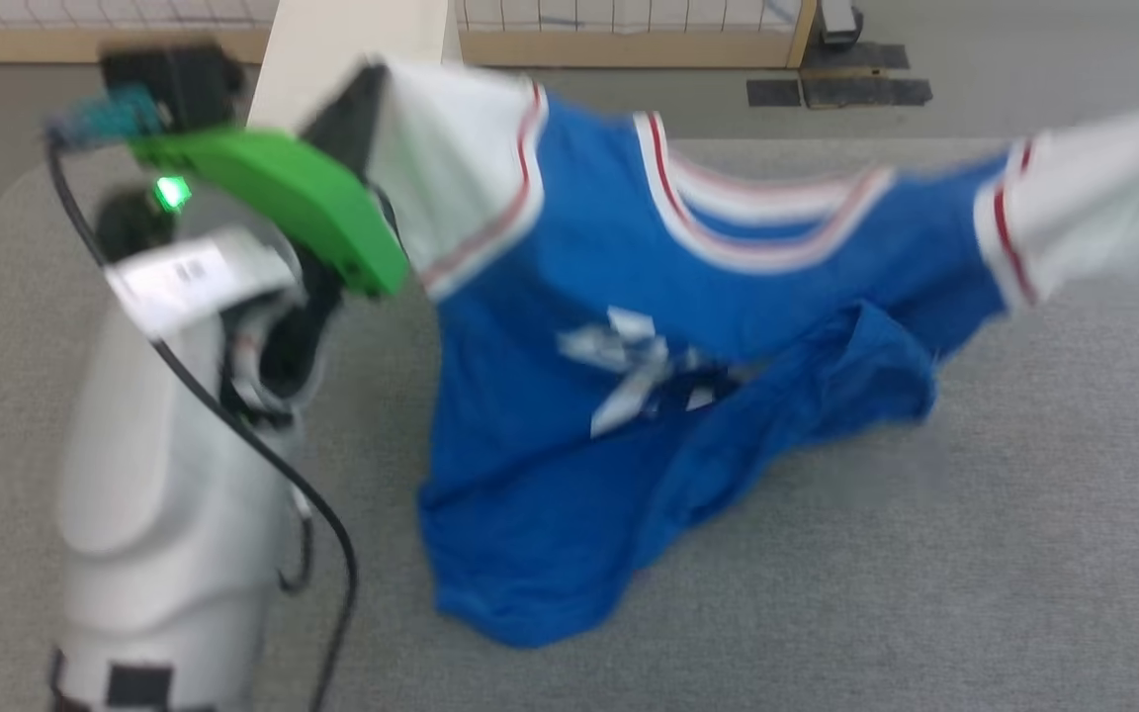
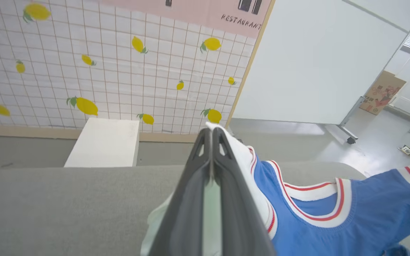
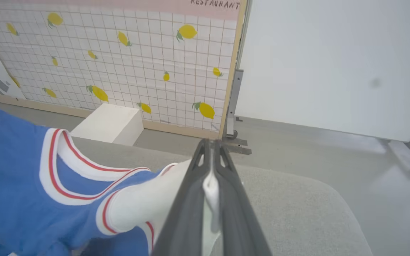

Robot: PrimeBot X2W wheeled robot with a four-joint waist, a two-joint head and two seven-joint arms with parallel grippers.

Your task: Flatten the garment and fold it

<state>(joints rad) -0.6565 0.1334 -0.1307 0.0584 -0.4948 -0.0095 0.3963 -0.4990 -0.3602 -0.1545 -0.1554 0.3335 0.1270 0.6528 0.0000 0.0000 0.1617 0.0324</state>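
The garment [image 1: 569, 326], a bright blue jersey with white red-striped sleeves and collar, hangs stretched between my two arms above the grey table [image 1: 975, 554]. Its blue lower part is crumpled and drapes onto the table. My left gripper [image 2: 212, 133] is shut on the garment's white sleeve [image 2: 242, 160]; in the head view it sits at the upper left [image 1: 362, 94]. My right gripper [image 3: 212, 144] is shut on the other white sleeve [image 3: 144, 204], which runs to the right edge of the head view [image 1: 1094, 208].
My pale left forearm with its green wrist part [image 1: 283, 198] and a black cable fills the left of the head view. A white block [image 2: 105, 142] stands beyond the table's far edge, before a tiled lemon-print wall [image 2: 112, 71]. A white panel on wheels [image 2: 315, 64] is at the right.
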